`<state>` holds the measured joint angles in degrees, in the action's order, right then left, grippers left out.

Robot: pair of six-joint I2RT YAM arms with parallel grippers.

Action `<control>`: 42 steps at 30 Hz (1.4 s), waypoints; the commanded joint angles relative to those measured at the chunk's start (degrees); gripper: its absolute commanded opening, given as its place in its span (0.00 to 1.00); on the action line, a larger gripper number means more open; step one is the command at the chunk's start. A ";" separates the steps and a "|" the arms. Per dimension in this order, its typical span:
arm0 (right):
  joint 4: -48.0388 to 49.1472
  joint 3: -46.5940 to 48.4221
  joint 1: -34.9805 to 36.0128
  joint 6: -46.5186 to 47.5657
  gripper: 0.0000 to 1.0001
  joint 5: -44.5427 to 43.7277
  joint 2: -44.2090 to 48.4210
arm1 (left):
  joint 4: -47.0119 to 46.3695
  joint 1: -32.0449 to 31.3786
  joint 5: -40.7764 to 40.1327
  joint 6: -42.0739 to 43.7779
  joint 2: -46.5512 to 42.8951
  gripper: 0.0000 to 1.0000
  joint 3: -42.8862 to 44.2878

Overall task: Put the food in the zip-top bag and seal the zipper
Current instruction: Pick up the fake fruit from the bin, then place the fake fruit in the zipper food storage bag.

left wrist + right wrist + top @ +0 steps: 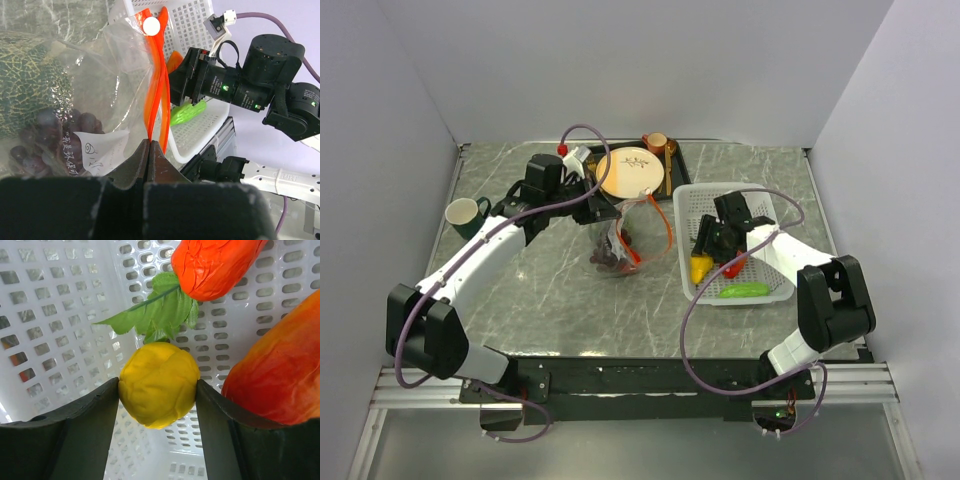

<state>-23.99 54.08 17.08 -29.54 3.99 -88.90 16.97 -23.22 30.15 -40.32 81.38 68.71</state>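
Left fingers, pressed together, pinch the orange-red zipper of the crinkly clear bag; right fingers pinch the lumpy yellow pear in the mesh basket.

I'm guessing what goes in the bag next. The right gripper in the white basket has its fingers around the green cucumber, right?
Not the cucumber. The right gripper in the white basket has its fingers around the yellow pear, as the right wrist view shows.
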 commanded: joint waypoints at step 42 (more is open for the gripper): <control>12.38 16.06 15.97 -0.78 0.32 -1.18 12.18 | -0.36 -0.07 0.52 1.20 0.79 0.01 6.79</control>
<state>-14.90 68.01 32.99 -30.33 2.48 -74.02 17.69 -23.22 30.15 -40.12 83.24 71.85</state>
